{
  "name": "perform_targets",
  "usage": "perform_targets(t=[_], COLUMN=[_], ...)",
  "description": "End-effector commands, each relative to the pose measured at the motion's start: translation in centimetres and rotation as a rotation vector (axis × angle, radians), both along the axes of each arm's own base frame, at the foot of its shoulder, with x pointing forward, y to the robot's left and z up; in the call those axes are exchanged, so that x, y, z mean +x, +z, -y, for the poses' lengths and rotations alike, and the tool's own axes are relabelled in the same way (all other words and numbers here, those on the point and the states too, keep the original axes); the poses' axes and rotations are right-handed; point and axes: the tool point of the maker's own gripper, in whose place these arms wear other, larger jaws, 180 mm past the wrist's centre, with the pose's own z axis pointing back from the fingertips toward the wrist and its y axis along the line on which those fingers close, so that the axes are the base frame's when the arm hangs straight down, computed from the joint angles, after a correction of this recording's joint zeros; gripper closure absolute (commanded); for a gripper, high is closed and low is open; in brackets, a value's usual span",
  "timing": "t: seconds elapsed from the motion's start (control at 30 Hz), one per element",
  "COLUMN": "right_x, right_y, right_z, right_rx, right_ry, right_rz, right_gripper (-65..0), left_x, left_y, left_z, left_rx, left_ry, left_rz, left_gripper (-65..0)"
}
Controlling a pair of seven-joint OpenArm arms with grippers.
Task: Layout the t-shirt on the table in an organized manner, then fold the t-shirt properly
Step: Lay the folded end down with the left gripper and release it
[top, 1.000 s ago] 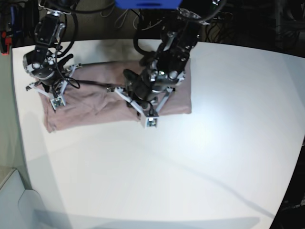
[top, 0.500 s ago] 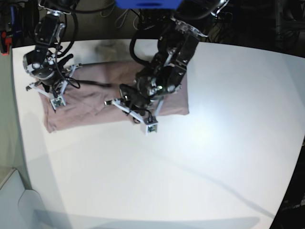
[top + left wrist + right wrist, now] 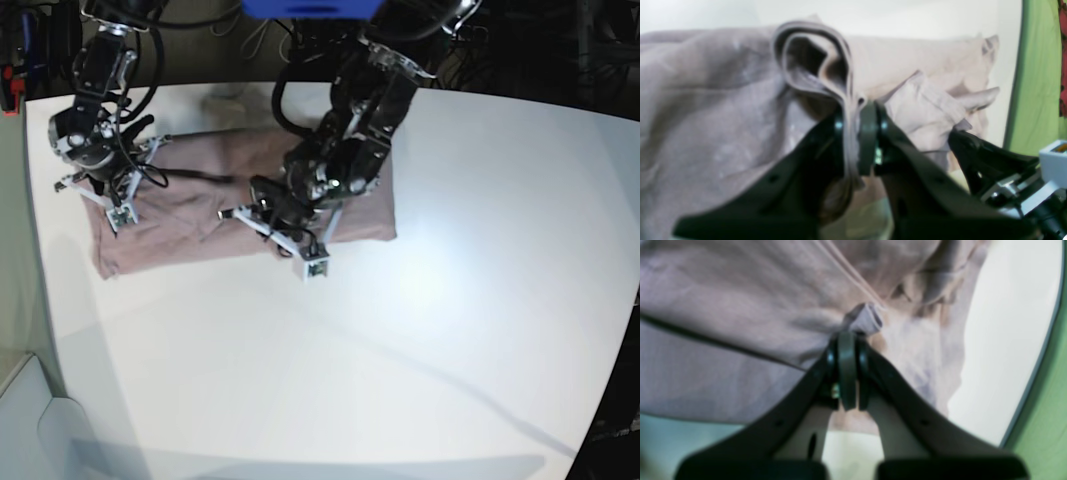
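The mauve t-shirt lies as a long band across the back left of the white table. Over the band's middle, my left gripper is shut on a raised fold of it. The left wrist view shows several layers of cloth looping up from the shut left gripper. My right gripper is at the shirt's left end. In the right wrist view, the right gripper is shut on a small pinch of the t-shirt.
The table's curved left edge lies close beyond the shirt, with green floor past it. Dark cables and equipment line the back edge. The other arm's black finger shows at the lower right of the left wrist view.
My left arm has barely moved, turning slightly with the gripped fold, and the shirt's outline looks almost unchanged. The right arm has stayed put.
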Motion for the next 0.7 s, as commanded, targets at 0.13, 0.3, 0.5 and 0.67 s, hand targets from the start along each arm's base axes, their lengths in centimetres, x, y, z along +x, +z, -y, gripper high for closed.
perform_targets(t=[0.13,0.3,0.5,0.67], right_x=[-0.3,-0.3,-0.3,-0.5], right_y=[-0.3,-0.3,-0.3,-0.3], right_z=[-0.1,-0.1,-0.1,-0.1], right_rx=[-0.004,-0.004,-0.004,-0.004], right_ry=[0.007,0.007,0.007,0.007], right_rz=[-0.025,-0.025,-0.025,-0.028], right_gripper=[0.0,0.0,0.0,0.0], left_x=[-0.3,-0.2,-0.3,-0.3], left_y=[1.6,1.6,1.6,1.6], left_z=[2.3,2.2,2.3,2.3], left_rx=[-0.029,-0.03,-0.033,-0.035], left_ry=[-0.05,-0.046,-0.047,-0.047], left_rz=[0.031,0.032,0.028,0.028], left_gripper=[0.0,0.0,-0.1,-0.6])
